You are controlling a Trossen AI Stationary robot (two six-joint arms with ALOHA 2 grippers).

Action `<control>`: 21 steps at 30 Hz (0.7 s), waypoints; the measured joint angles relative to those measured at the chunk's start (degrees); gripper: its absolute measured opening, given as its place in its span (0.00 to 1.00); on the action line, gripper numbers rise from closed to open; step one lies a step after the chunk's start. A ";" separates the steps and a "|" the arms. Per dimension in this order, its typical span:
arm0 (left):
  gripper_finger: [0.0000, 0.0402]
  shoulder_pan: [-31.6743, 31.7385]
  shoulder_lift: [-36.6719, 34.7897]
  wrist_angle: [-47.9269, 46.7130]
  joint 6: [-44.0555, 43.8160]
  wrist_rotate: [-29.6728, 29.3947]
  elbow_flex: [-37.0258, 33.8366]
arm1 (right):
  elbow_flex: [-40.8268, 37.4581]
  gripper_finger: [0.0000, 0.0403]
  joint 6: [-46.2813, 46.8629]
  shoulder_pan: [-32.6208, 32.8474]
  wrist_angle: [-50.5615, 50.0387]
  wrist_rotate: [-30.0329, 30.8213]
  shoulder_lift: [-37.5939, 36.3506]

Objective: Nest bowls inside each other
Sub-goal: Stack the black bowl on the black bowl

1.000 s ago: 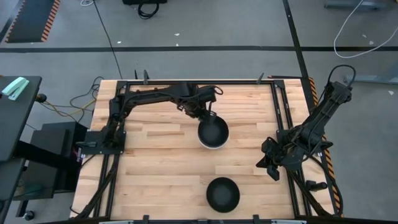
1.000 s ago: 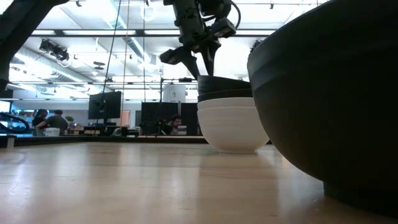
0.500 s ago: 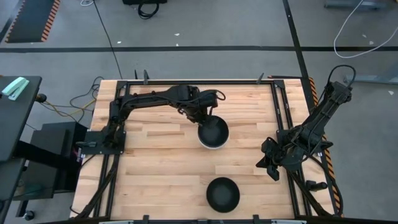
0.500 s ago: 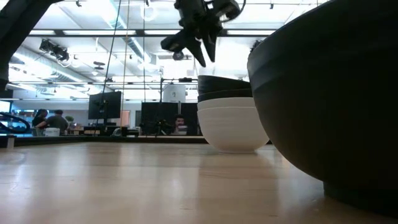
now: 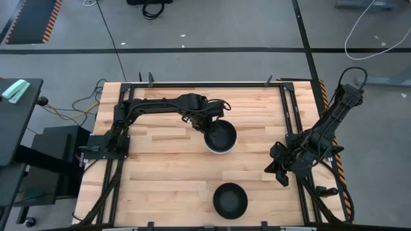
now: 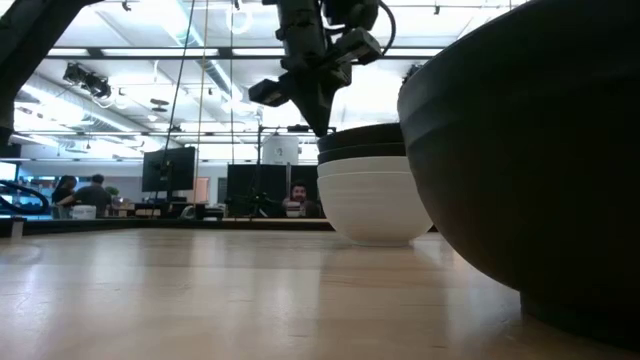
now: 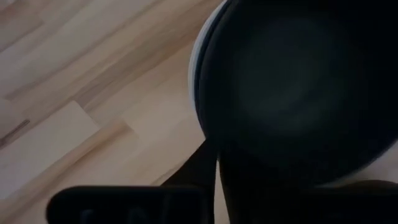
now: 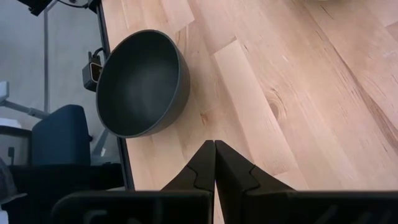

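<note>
A stack of nested bowls (image 5: 220, 138) stands mid-table, white ones below (image 6: 370, 205) and two matte black ones on top (image 7: 292, 87). My left gripper (image 5: 207, 126) is over the stack's far-left rim, fingers shut and pointing down (image 6: 322, 122). A lone black bowl (image 5: 230, 200) rests on its base near the front edge; it also fills the right of the low view (image 6: 530, 150) and shows in the right wrist view (image 8: 140, 84). My right gripper (image 8: 214, 149) waits shut at the table's right edge (image 5: 277, 171), holding nothing. My left gripper's shut fingertips come from above, pointing down, and meet the rim of the top black bowl (image 6: 330, 131) on its far-left side. Whether the rim lies between the fingers I cannot tell: dark finger and dark bowl merge in the wrist view. The stack stands upright on the table.
The bare wooden tabletop (image 5: 160, 173) spreads left of both bowls and between them. Black frame rails run along the left and right sides (image 5: 292, 115). Beyond the far edge the low view shows monitors and seated people.
My left gripper stood open over the stack's far rim a second ago. It rose a little, shut its fingers, then came back down to the top black bowl's rim, shifting slightly toward the near edge. The stack has not moved.
</note>
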 joint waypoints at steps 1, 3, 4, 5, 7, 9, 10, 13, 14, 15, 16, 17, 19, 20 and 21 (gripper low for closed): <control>0.05 0.00 -0.08 0.53 -0.02 0.00 -0.37 | 0.00 0.03 -0.04 -0.01 0.00 0.00 0.00; 0.04 -0.02 -0.04 0.85 0.00 -0.14 -0.60 | 0.00 0.03 -0.06 0.00 -0.02 0.00 0.00; 0.04 -0.02 -0.02 1.13 0.00 -0.38 -0.60 | 0.00 0.03 -0.06 0.01 -0.02 0.00 0.00; 0.03 -0.01 -0.02 1.67 0.01 -0.50 -0.56 | 0.00 0.03 -0.06 0.01 -0.02 0.00 0.00; 0.03 0.07 -0.02 1.85 0.38 -0.59 0.04 | 0.00 0.03 -0.06 0.00 -0.02 0.00 0.00; 0.04 0.34 -0.10 1.78 1.48 -0.63 0.87 | 0.00 0.03 -0.04 0.01 -0.02 0.00 0.00; 0.05 0.57 -0.15 1.58 1.93 -0.68 1.33 | 0.00 0.03 -0.04 0.01 -0.02 0.00 0.00; 0.06 1.42 -0.22 -1.34 3.74 -1.60 3.03 | 0.00 0.03 1.40 -0.01 0.00 -0.37 0.00; 0.07 1.71 -0.22 -3.03 4.47 -2.45 3.70 | 0.00 0.03 2.45 -0.01 0.01 -0.69 0.00; 0.07 2.03 -0.28 -4.56 4.91 -3.46 4.22 | 0.00 0.03 3.66 0.01 0.02 -0.93 0.00; 0.07 2.32 -0.38 -6.14 5.03 -4.75 4.41 | 0.00 0.03 5.01 0.01 0.03 -1.08 0.00; 0.08 2.52 -0.39 -7.81 5.05 -6.04 4.45 | 0.00 0.03 6.21 0.00 0.08 -1.09 0.00; 0.08 2.97 -0.39 -11.46 5.21 -8.33 4.42 | 0.00 0.03 8.23 0.01 0.13 -1.10 0.00; 0.08 3.13 -0.47 -13.20 5.22 -9.25 4.42 | 0.00 0.03 9.05 0.01 0.14 -1.09 0.00; 0.07 3.29 -0.60 -14.71 5.28 -10.13 4.42 | 0.00 0.03 9.61 0.01 0.21 -1.09 0.00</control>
